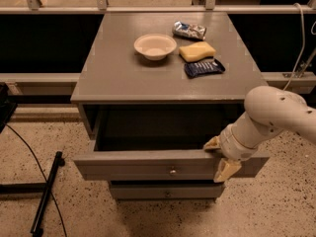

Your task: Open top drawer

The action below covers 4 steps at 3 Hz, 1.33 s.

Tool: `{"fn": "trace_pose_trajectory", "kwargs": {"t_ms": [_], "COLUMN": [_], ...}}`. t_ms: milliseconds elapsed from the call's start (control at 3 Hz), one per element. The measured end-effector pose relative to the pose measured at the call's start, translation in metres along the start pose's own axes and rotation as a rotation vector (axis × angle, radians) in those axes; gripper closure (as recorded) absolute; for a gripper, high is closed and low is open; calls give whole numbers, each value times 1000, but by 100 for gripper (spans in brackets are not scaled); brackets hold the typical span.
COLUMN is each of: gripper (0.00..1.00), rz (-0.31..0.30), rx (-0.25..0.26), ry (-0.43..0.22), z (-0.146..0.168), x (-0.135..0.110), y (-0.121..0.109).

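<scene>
- Camera view: the top drawer [138, 165] stands partly out of the grey cabinet [123, 78]. Its front panel sits well forward of the cabinet face, with a dark cavity showing behind it. The small round knob [173, 171] at mid-front is untouched.
- The gripper [219, 158] is at the right end of that panel. 1 of its tan fingers [226, 170] lies down the front face and the other hooks behind the top edge, so it straddles the panel with its jaws open.
- Risk 1: the gripper is far off-centre, so pulling from that end could skew the drawer and bind it in its runners.
- Risk 2: the gripper is only over the upper edge, so any lift in the arm's path could slide the fingers off.
- Risk 3: a jolt could shift the bowl [155, 46], the sponge [197, 51] and the 2 packets on top.
- The narrower drawer below [163, 190] is closed.
</scene>
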State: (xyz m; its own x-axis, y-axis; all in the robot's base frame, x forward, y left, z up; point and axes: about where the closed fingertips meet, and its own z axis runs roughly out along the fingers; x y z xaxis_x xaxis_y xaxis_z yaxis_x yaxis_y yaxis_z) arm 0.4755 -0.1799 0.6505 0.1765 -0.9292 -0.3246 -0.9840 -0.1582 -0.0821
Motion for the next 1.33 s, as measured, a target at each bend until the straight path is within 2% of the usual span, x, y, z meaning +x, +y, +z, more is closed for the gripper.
{"fn": "trace_pose_trajectory", "kwargs": {"t_ms": [333, 667, 1000, 1333], "gripper": [35, 31, 26, 44], "rz": [-20, -46, -62, -86], "rx": [-44, -100, -120, -95], "ry": [-20, -46, -54, -30], "z": [-10, -30, -53, -74], "x": [-5, -11, -12, -8], "y": [18, 43, 57, 46]}}
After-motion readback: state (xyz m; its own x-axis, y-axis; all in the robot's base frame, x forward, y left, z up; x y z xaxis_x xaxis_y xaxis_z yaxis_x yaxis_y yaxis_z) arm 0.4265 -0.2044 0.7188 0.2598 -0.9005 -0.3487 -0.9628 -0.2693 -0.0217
